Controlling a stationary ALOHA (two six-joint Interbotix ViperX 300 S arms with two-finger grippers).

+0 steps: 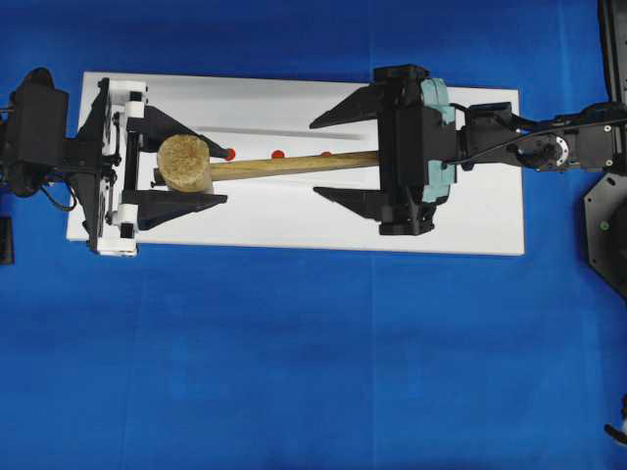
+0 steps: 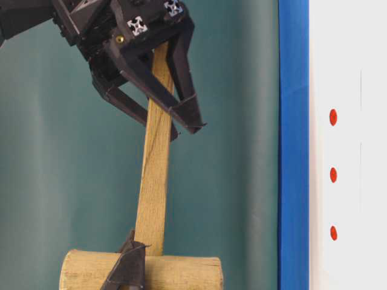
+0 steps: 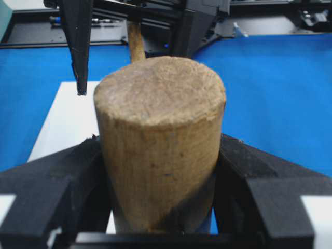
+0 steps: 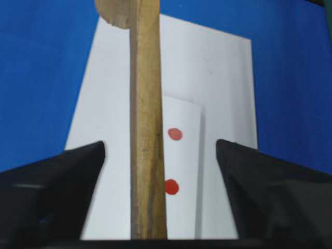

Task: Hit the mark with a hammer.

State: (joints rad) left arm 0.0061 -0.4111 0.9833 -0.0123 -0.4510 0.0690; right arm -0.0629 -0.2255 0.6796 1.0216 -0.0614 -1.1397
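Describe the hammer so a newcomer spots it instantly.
Find the white board on the blue cloth. Above it, between the two black grippers, is the hammer. It is the only wooden thing: a thick round head and a long straight handle, running past three red dots.

We see a blue tabletop [image 1: 294, 372] spreading under even, bright light, with a white board [image 1: 294, 230] lying flat on it. At table level a plain teal backdrop [image 2: 242, 151] stands behind. Three red dots [image 2: 333, 175] mark the board.
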